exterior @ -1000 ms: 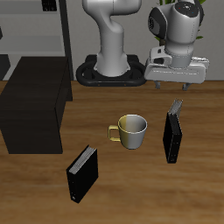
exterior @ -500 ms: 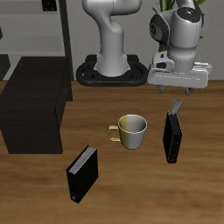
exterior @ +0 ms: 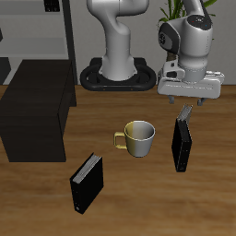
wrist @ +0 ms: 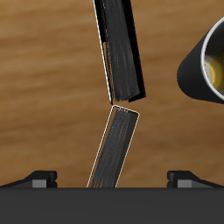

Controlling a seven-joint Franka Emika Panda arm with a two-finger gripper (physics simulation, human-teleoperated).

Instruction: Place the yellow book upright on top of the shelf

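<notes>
The yellow book (exterior: pixel 186 113) is a thin greyish slab standing on edge against a black book (exterior: pixel 182 146), beside the mug. In the wrist view the yellow book (wrist: pixel 115 150) shows a greyish edge, end to end with the black book (wrist: pixel 122 48). My gripper (exterior: pixel 189 100) hangs just above the yellow book's top and is open and empty. In the wrist view its fingertips (wrist: pixel 39 179) stand wide apart on either side of the book. The shelf (exterior: pixel 35 106) is a large low black box across the table from the gripper.
A cream mug (exterior: pixel 138 138) with a yellow handle stands mid-table; it also shows in the wrist view (wrist: pixel 206 66). A second black book (exterior: pixel 86 182) stands near the table's front edge. The robot base (exterior: pixel 115 74) is at the back.
My gripper has shifted slightly away from the mug and a little lower over the yellow book. The books, mug and shelf have not moved.
</notes>
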